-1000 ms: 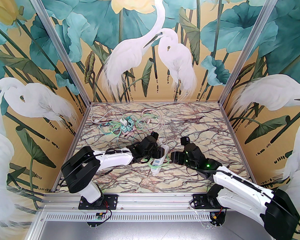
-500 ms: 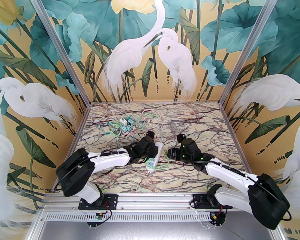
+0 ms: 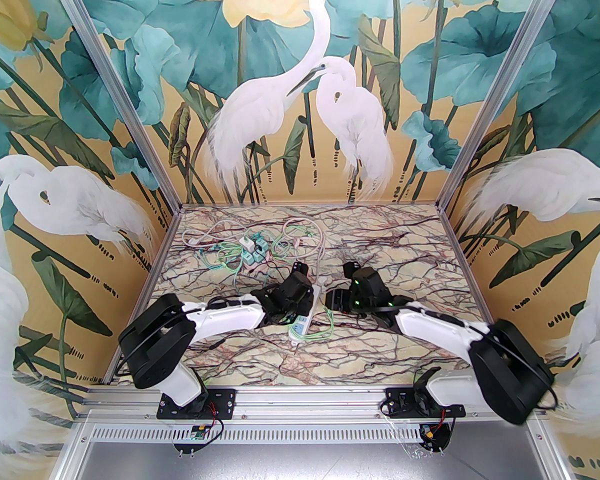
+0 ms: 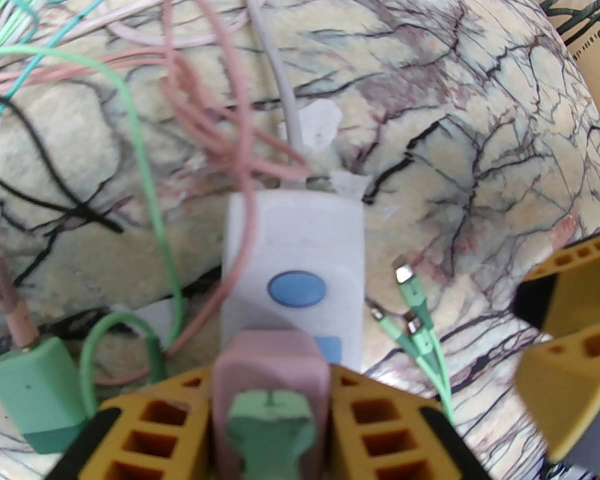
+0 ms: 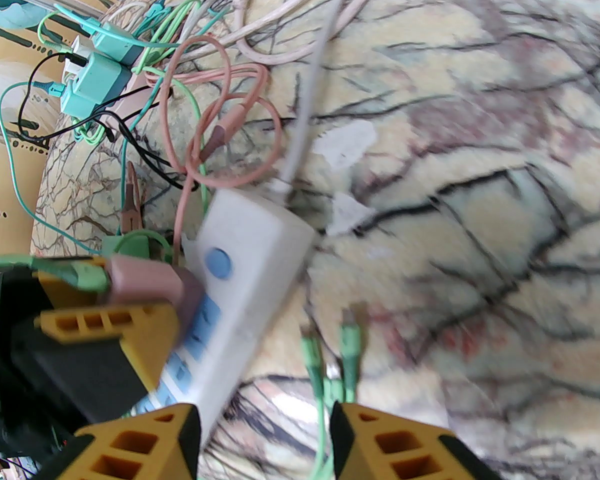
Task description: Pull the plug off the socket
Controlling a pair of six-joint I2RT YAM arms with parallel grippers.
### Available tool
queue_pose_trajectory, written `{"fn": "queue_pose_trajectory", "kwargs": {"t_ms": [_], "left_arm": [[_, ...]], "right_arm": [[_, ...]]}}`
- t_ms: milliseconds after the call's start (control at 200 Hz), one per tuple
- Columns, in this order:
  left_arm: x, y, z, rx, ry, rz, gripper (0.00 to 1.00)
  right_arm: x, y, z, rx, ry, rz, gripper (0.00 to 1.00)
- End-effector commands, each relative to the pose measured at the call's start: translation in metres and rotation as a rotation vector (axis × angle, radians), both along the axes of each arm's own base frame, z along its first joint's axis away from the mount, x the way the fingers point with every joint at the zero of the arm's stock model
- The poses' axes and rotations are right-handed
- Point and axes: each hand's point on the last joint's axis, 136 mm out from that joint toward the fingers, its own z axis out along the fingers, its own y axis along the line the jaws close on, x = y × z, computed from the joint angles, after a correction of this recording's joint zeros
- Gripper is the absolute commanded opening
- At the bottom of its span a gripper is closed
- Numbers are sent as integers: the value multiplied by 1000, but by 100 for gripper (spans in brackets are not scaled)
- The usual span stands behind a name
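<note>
The socket is a white power strip (image 3: 304, 314) with a blue button, lying slantwise mid-table, also in the left wrist view (image 4: 292, 238) and the right wrist view (image 5: 252, 248). A pink plug (image 4: 270, 363) with a green connector stuck in its back sits in the strip near the button. My left gripper (image 4: 270, 418) is shut on this pink plug (image 5: 145, 278), one yellow finger on each side. My right gripper (image 5: 265, 443) is open just right of the strip (image 3: 332, 300). The strip's near end lies beside its left finger.
Loose green cable ends (image 5: 350, 338) lie on the marble between the strip and my right gripper. A green charger (image 4: 37, 388) sits left of the strip. A tangle of pink, green and white cables with teal chargers (image 3: 252, 250) fills the back left.
My left gripper has closed on the pink plug. The strip has slid left and farther back. My right arm has swung left and forward toward the strip.
</note>
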Motion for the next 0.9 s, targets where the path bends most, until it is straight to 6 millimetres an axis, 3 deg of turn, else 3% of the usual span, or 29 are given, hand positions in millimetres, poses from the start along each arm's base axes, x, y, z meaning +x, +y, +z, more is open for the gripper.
{"fn": "queue_pose_trajectory", "kwargs": {"t_ms": [0, 320, 640, 895], "left_arm": [[-2, -4, -7, 43, 10, -19, 33], [-5, -10, -6, 38, 16, -32, 32], [-7, -17, -7, 30, 30, -52, 31], [-7, -21, 10, -18, 64, -46, 27]], "right_arm": [[15, 19, 8, 72, -11, 29, 49], [37, 26, -28, 132, 111, -13, 46], [38, 27, -43, 156, 150, -15, 45], [22, 3, -89, -7, 245, -54, 35]]}}
